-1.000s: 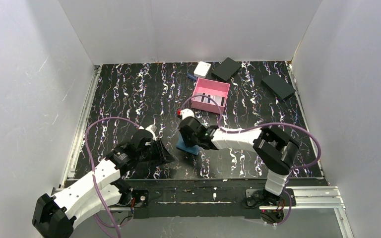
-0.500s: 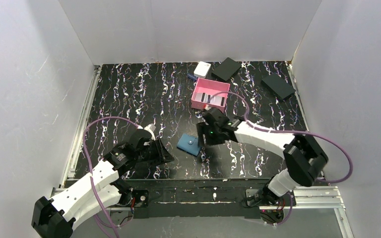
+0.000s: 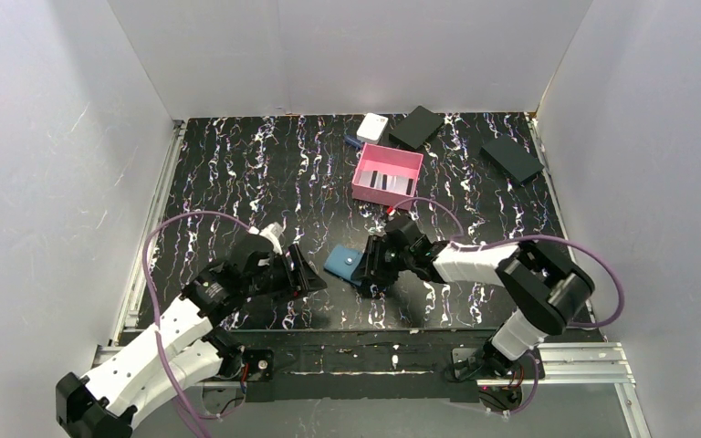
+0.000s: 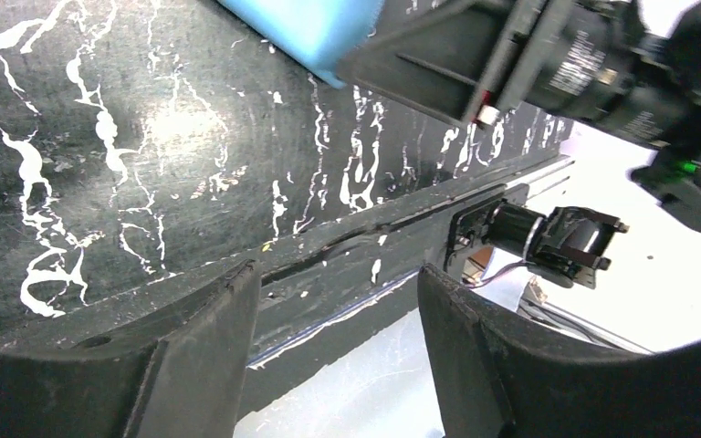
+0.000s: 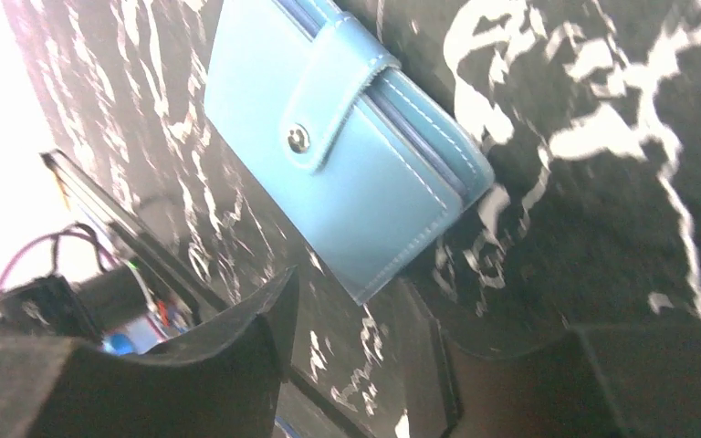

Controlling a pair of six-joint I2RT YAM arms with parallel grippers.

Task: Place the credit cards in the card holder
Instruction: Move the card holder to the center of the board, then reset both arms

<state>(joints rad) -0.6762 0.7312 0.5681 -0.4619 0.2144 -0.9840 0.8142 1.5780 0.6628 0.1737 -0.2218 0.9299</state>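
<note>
top external view, item one: card holder (image 3: 344, 264), small and blue, lying flat on the table (image 3: 237, 173) near the front edge, between the two claws. right wrist view shows the card holder (image 5: 347, 155) folded shut, its tab (image 5: 333, 96) laid across the front and fastened with a metal snap (image 5: 298, 139).

item two: credit cards (image 3: 385, 179), pale with dark stripes, lying inside the pink tray (image 3: 379, 194), well apart from the card holder and further back on the table. too small to count.

item three: right claw (image 3: 371, 270), low at the card holder's right edge, jaws apart and gripping nothing. in the right wrist view one corner of the card holder points into the gap of the right claw (image 5: 360, 365); whether a finger touches it cannot be told.

item four: left claw (image 3: 308, 276), near the card holder's left side and apart from it, jaws wide and empty. left wrist view: fingers (image 4: 192, 365) frame the table's front edge, with the card holder's corner (image 4: 310, 27) at the top.

item five: white box (image 3: 372, 126) at the back, behind the tray. one black box (image 3: 417, 127) just right of it, a second black box (image 3: 512, 159) near the back right corner.
</note>
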